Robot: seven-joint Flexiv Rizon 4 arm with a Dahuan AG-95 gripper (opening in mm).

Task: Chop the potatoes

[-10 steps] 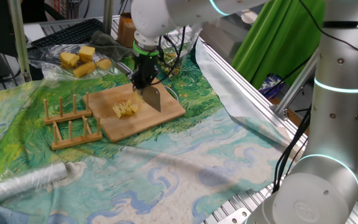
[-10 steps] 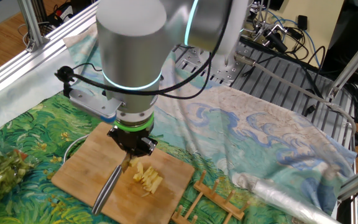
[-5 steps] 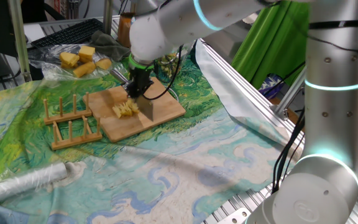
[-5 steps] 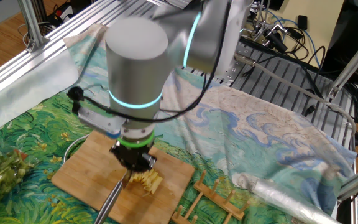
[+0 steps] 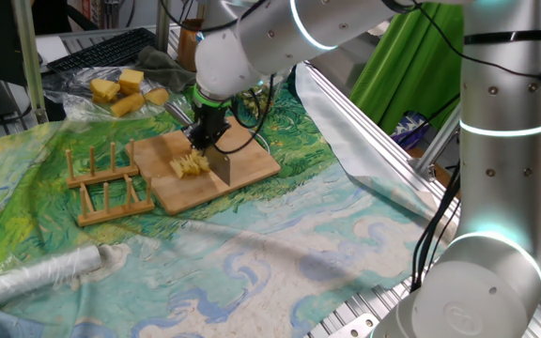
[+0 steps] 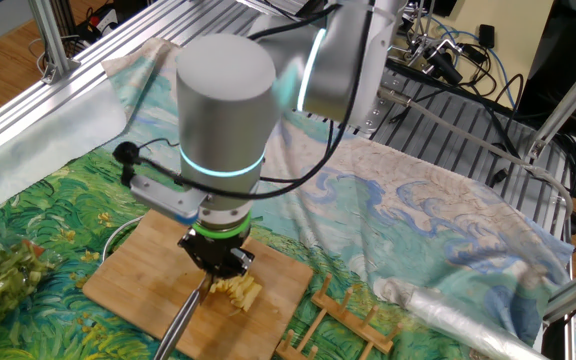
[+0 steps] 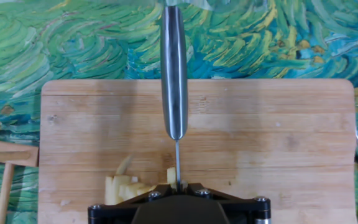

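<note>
- On the wooden board, gripper points straight down, jaws closed tight on a knife.
- Hand view: the knife's steel handle runs straight out ahead of the jaws; thin blade spine sits directly under them, edge down on the board.
- One fixed view: blade hangs below the gripper, lower edge at board level.
- The potatoes: cluster of thin pale-yellow slices on the board, right at the jaws. In hand view the slices lie just to one side of the blade, one small piece touching the spine line; part of the pile is hidden by the gripper body.
- The other fixed view: slices sit directly under the gripper, knife handle sticks out toward the board's near edge.
- Wooden rack lies just beside the board, well off to the side of the jaws.
- Larger yellow chunks sit on plastic sheet beyond the board, well apart from the jaws.
- Painted-pattern cloth covers the table under everything.
</note>
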